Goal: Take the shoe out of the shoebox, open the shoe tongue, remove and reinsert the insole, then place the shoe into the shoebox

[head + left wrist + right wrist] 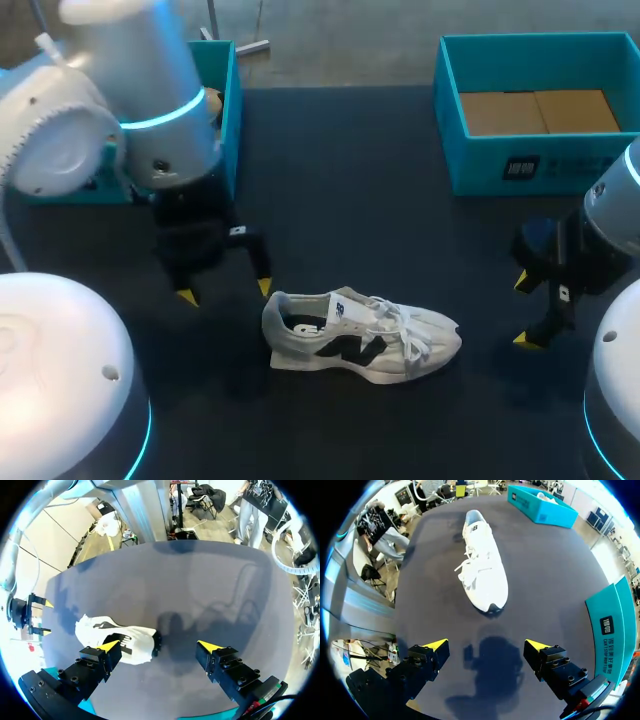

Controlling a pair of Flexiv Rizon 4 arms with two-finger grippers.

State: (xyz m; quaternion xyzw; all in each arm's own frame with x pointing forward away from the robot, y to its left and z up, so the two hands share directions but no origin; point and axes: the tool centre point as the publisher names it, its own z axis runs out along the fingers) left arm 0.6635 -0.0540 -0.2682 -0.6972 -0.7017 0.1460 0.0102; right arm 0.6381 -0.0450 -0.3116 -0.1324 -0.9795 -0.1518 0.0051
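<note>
A white shoe (360,335) with a black side logo lies on its sole on the dark table, heel toward my left arm, toe toward my right. My left gripper (224,292) hovers open just beside the heel, nothing between its fingers; in the left wrist view the shoe (120,639) lies ahead of one fingertip (107,645). My right gripper (522,312) stands open a little off the toe. In the right wrist view the shoe (484,570) lies ahead of the open right gripper (486,644), toe nearest. A teal shoebox (540,110) with a cardboard floor stands at the back right.
A second teal box (225,100) stands at the back left, mostly hidden behind my left arm. It appears in the right wrist view as a teal box (542,507) beyond the shoe. Bare dark tabletop (350,200) lies between the boxes.
</note>
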